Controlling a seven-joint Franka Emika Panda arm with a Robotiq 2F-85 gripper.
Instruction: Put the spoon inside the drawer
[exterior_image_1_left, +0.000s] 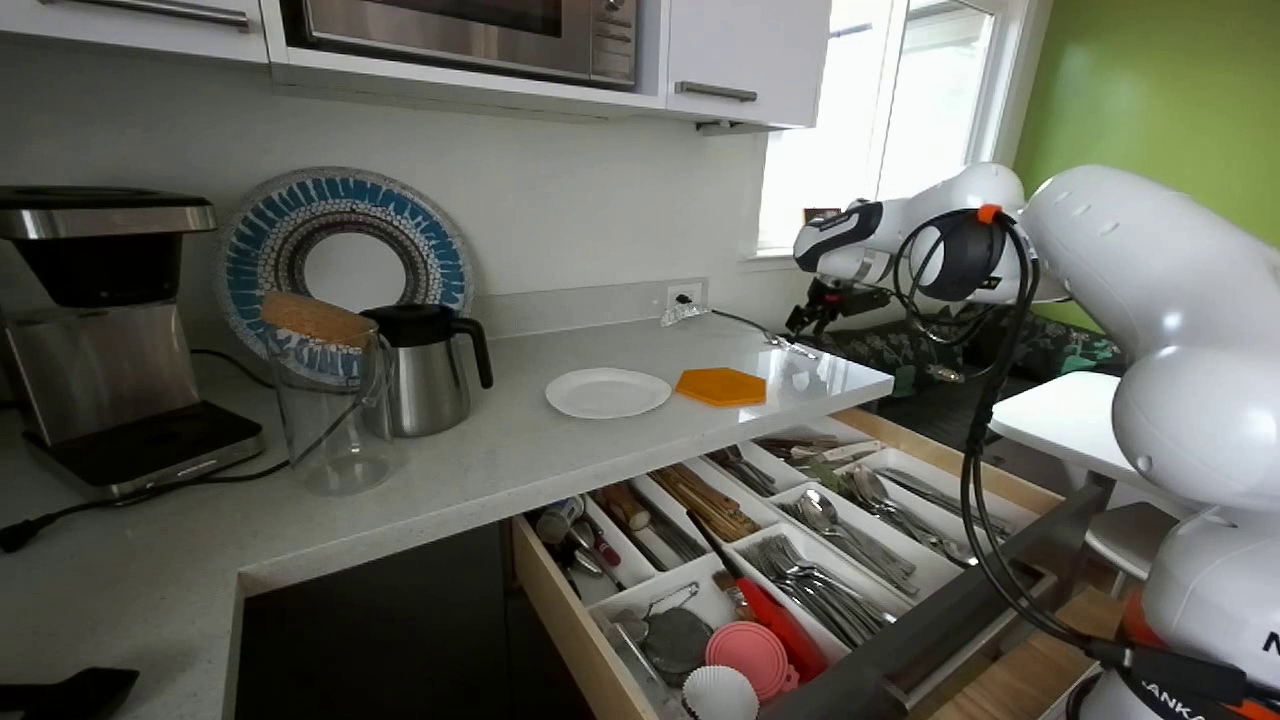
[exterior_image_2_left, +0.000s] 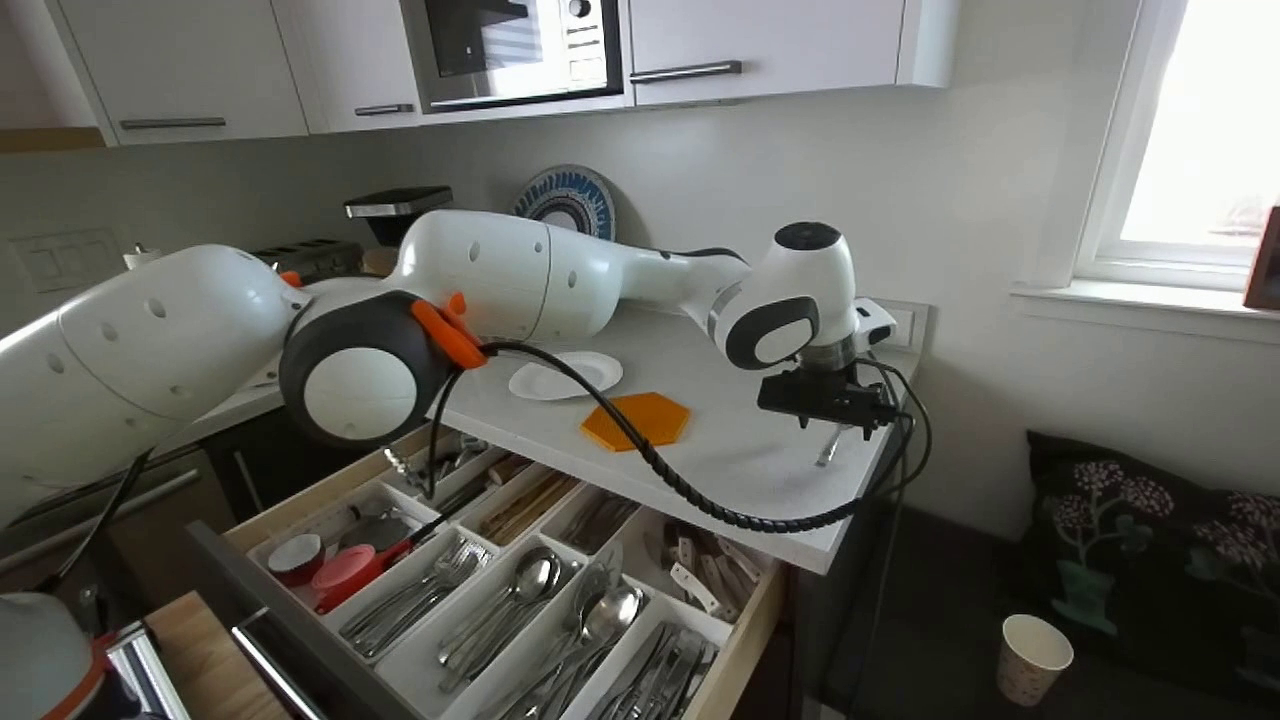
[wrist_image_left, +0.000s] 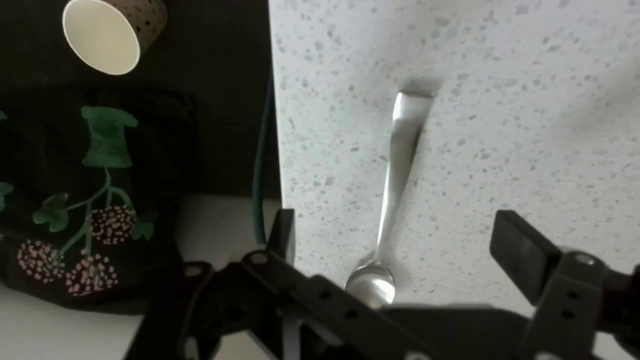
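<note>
The silver spoon (wrist_image_left: 397, 170) lies flat on the speckled white countertop near its edge, bowl toward the gripper base in the wrist view. It also shows in both exterior views (exterior_image_1_left: 797, 349) (exterior_image_2_left: 830, 446). My gripper (wrist_image_left: 400, 240) is open and empty. It is above the spoon, with the spoon's neck and bowl between its fingers and touching neither; part of the bowl's end is hidden by the gripper. The gripper also shows in both exterior views (exterior_image_1_left: 812, 318) (exterior_image_2_left: 835, 426). The drawer (exterior_image_1_left: 575, 612) is pulled open below the counter, also in an exterior view (exterior_image_2_left: 757, 632).
The drawer's compartments hold cutlery and utensils. A white plate (exterior_image_1_left: 608, 393) and an orange hexagonal mat (exterior_image_1_left: 722, 386) lie on the counter (exterior_image_1_left: 500, 460). A carafe (exterior_image_1_left: 428, 375), glass jar (exterior_image_1_left: 335, 420) and coffee maker (exterior_image_1_left: 110, 340) stand farther along. A paper cup (exterior_image_2_left: 1033, 660) is beyond the counter edge.
</note>
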